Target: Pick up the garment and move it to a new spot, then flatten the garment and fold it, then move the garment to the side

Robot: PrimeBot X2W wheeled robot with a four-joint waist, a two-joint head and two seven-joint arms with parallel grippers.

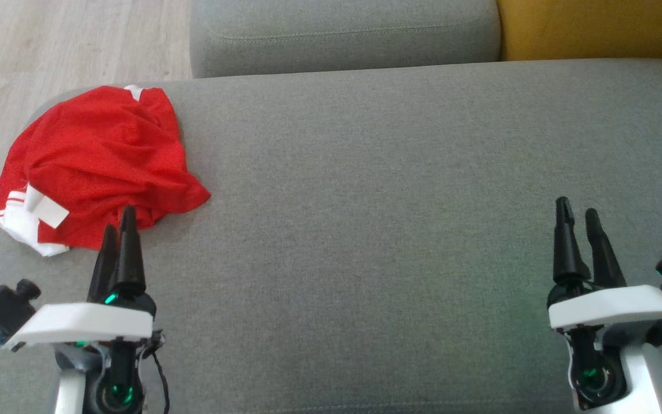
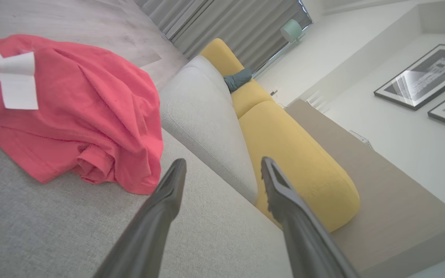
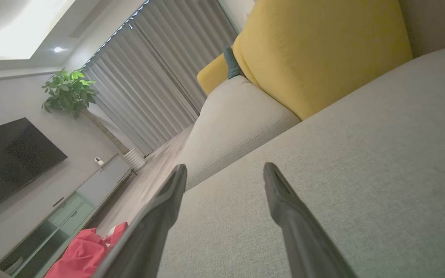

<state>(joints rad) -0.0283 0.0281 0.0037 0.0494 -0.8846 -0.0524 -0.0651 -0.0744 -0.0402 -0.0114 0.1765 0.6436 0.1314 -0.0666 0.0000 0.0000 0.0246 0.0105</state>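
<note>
Home living room, grey sofa [image 1: 394, 172], yellow cushions [image 3: 323, 50], television [image 3: 10, 162] (wall-mounted), curtains [image 3: 160, 77], potted plant [image 3: 68, 89]

We've got a grey sofa seat [image 1: 394, 172], a grey cushion [image 1: 342, 34] on its far edge, a yellow cushion [image 1: 595, 29] at the far right corner, and wood floor [image 1: 49, 46] off to the left.

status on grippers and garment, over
Left gripper, right gripper open, empty. Crumpled red fabric garment with white trim untouched on grey sofa cushion, near left. Nothing blocking.

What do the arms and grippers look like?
The left gripper and right gripper match: two long tapered black fingers, white flat wrist plate, green lights at the base, pale silver forearm. A black camera block sits beside each wrist; a black cable hangs by the left one.
</note>
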